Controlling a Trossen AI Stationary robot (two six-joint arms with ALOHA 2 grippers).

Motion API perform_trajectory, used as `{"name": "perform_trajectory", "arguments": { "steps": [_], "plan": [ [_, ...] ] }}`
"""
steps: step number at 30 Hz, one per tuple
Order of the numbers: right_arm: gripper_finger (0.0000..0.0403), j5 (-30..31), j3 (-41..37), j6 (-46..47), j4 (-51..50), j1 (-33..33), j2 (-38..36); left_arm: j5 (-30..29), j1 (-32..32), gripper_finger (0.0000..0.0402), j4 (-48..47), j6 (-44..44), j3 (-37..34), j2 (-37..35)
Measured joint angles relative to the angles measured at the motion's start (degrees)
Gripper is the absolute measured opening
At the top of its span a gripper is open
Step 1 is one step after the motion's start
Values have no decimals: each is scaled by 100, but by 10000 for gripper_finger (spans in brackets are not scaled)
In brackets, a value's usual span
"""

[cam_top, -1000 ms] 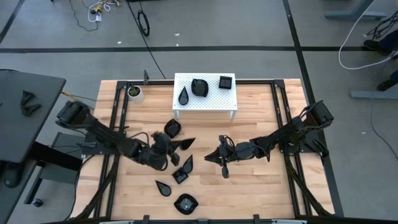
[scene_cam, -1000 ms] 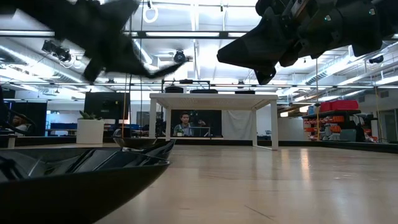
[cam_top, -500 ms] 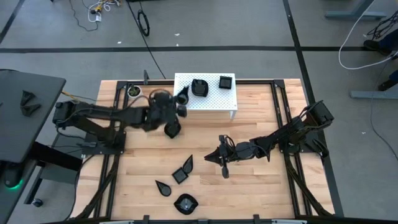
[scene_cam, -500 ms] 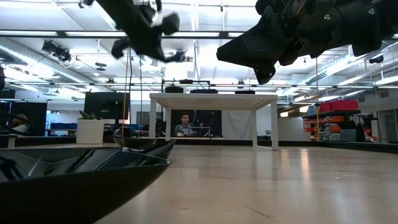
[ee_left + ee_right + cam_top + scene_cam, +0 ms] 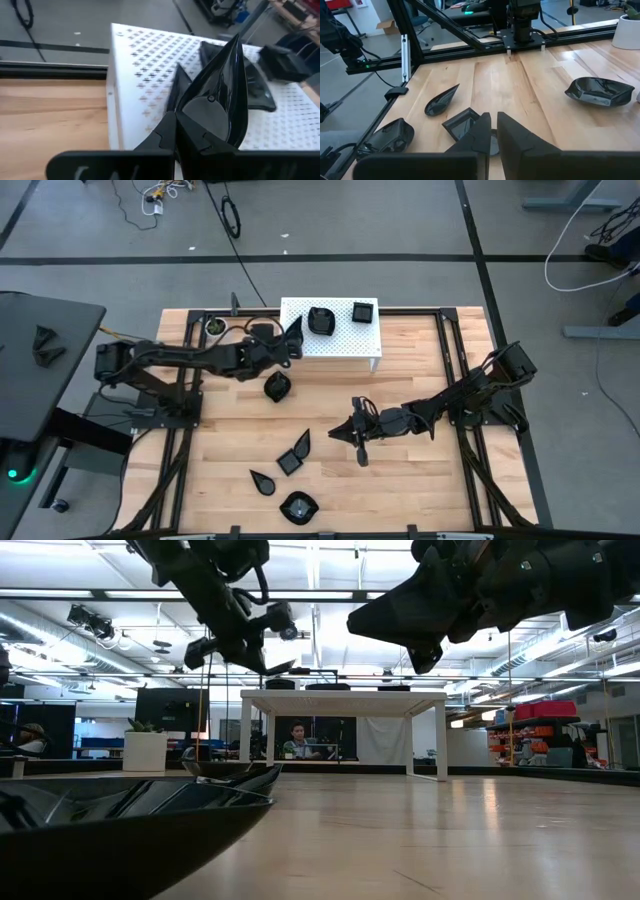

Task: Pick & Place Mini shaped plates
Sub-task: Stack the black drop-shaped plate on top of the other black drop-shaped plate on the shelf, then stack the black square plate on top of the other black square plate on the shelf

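Observation:
My left gripper (image 5: pixel 283 345) is shut on a black leaf-shaped plate (image 5: pixel 294 332) and holds it over the left part of the white perforated stand (image 5: pixel 345 340). A teardrop plate (image 5: pixel 176 87), a lobed plate (image 5: pixel 320 320) and a square plate (image 5: pixel 362 311) rest on the stand's top. Several more plates lie on the wood: a lobed one (image 5: pixel 277 387), a leaf (image 5: pixel 302 443), a square (image 5: pixel 289 463), a teardrop (image 5: pixel 263 480) and a lobed one (image 5: pixel 297 506). My right gripper (image 5: pixel 358 438) hangs shut above the middle of the table and touches nothing. My left gripper pinches the leaf plate between its two fingers at the broad end (image 5: pixel 202 115), coming from the table's left. The plate is lifted clear above the stand. Its pointed tip (image 5: pixel 235 42) sticks out beyond the fingers, over the teardrop plate.
A small white cup with a green plant (image 5: pixel 216 328) stands at the far left, beside the stand. Dark frame rails (image 5: pixel 185 380) run along both sides of the table. Bare wood lies right of the stand and around my right gripper. One plate (image 5: pixel 100 830) fills the low view's near left.
My left gripper has carried the leaf plate up from the middle-left of the table and toward the far edge. It now hangs over the stand's left part, with the plate still held. The plates on the table have kept their places.

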Motion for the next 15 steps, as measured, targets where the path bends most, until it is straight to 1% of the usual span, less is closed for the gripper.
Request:
{"name": "perform_trajectory", "arguments": {
  "steps": [5, 8, 11, 15],
  "plan": [
    [36, 0, 0, 0, 10, 0, 0, 10, 2, 7, 15, -171, 1, 33],
    [36, 0, 0, 0, 11, 0, 0, 12, 0, 17, 8, -143, 1, 33],
    [36, 0, 0, 0, 11, 0, 0, 12, 0, 44, 10, -141, 1, 33],
    [36, 0, 0, 0, 11, 0, 0, 35, 0, 91, 12, -140, 1, 33]
  ]
}}
